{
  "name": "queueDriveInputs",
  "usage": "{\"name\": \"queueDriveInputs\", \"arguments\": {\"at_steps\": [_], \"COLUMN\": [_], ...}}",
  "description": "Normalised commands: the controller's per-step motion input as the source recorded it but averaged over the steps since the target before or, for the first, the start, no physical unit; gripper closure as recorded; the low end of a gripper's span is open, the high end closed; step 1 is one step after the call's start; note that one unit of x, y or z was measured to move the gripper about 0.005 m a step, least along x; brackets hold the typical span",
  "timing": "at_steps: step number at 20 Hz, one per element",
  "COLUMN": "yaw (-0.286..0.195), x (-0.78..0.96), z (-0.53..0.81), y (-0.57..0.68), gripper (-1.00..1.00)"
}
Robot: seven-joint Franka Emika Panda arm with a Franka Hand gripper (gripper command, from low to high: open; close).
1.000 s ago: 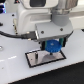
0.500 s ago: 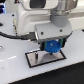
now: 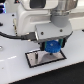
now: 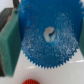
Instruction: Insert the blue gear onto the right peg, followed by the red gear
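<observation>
Over the last second I have barely moved, so the blue gear [image 3: 52,48] still hangs low over the right end of the grey plate [image 3: 35,58]. My jaws [image 3: 51,46] are closed on the blue gear, pinching it at its toothed rim; in the wrist view a green pad [image 4: 8,46] presses against one side of the gear [image 4: 47,36], and another shows against the opposite side, at the edge of the frame.

The right peg is hidden under the gear in both views, so I cannot tell whether the hub hole [image 4: 49,34] sits over it. That is my main worry: if the bore is off to one side as I lower, I judge the gear would land on the peg tip, tilt in my grip or jam. A rim pinch on teeth could also let the gear twist.

The red gear [image 4: 29,81] shows only as a sliver at the edge of the wrist view, near the blue gear's rim; a sideways correction that way might nudge it.

Room looks fair: the white table [image 3: 15,72] around the plate is open, but the plate's black edge lies just beside the gear.
</observation>
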Motion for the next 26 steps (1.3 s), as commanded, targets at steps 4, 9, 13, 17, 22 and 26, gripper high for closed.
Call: {"name": "queueDriveInputs", "arguments": {"at_steps": [4,9,13,17,22,26], "yaw": [0.000,0.000,0.000,0.000,0.000,0.000], "x": [0.43,0.52,0.37,0.20,0.09,0.14], "z": [0.28,0.44,0.21,-0.02,-0.03,-0.18], "y": [-0.05,-0.08,-0.07,0.00,0.00,0.00], "gripper": [1.00,1.00,1.00,1.00,1.00,1.00]}}
